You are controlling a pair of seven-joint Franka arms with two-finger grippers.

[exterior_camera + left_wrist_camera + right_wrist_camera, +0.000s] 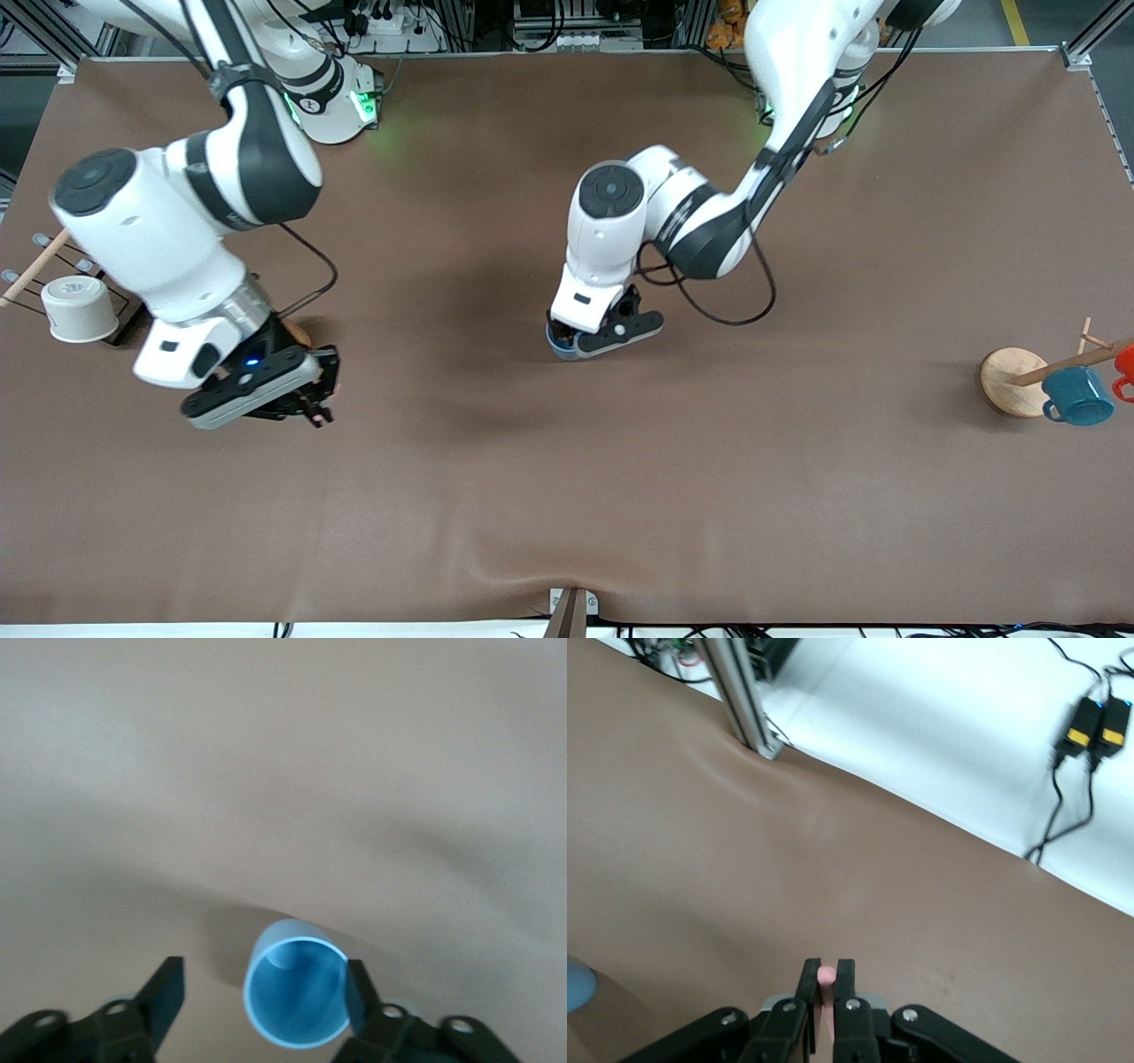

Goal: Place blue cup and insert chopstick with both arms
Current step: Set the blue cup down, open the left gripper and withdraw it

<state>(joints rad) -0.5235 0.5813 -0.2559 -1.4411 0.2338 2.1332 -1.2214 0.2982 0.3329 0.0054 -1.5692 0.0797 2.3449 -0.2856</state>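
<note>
The blue cup (557,348) stands upright on the table near its middle, its open mouth showing in the left wrist view (297,994). My left gripper (578,340) is well above the cup and open (262,996): neither finger (358,996) touches it. My right gripper (306,399) hangs over the table toward the right arm's end, shut on the pale-pink chopstick (826,975), whose tip shows between the fingers. The cup's edge also shows in the right wrist view (576,987).
A beige cup (80,308) sits upside down on a wire rack with a wooden rod (35,266) at the right arm's end. A mug tree with a round wooden base (1010,381), a teal mug (1078,396) and a red mug (1125,365) stands at the left arm's end.
</note>
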